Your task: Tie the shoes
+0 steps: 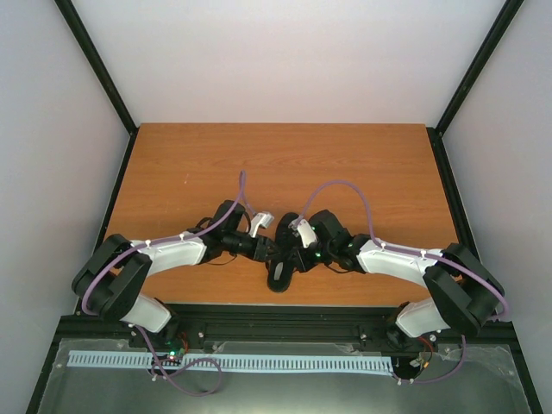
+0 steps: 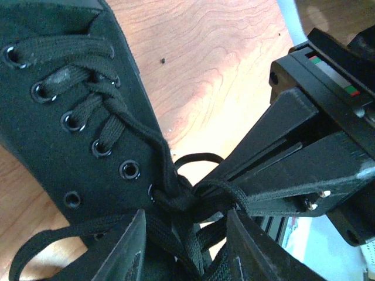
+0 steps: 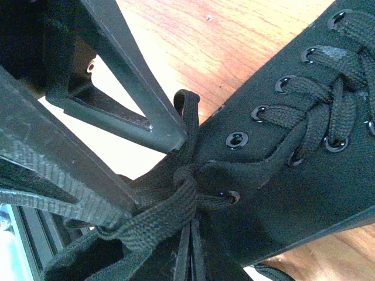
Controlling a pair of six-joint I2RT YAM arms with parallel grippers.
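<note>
The black shoe point(image 1: 279, 274) lies near the table's front edge, between both arms. In the left wrist view the shoe point(image 2: 53, 134) fills the left side, and its laces meet in a crossing point(image 2: 176, 199) just ahead of my left gripper point(image 2: 187, 252). That gripper is open, with lace strands running between its fingers point(image 2: 120, 249). My right gripper point(image 2: 220, 186) reaches in from the right, shut, with a lace looped at its tip. In the right wrist view my right gripper point(image 3: 190, 252) is shut under the lace crossing point(image 3: 187, 175). The left gripper's fingers point(image 3: 126, 70) stand apart there.
The wooden table point(image 1: 285, 164) is bounded by white walls at the back and sides. A black rail point(image 1: 285, 315) runs along the front edge just in front of the shoe. Both arms point(image 1: 172, 250) crowd in over the shoe.
</note>
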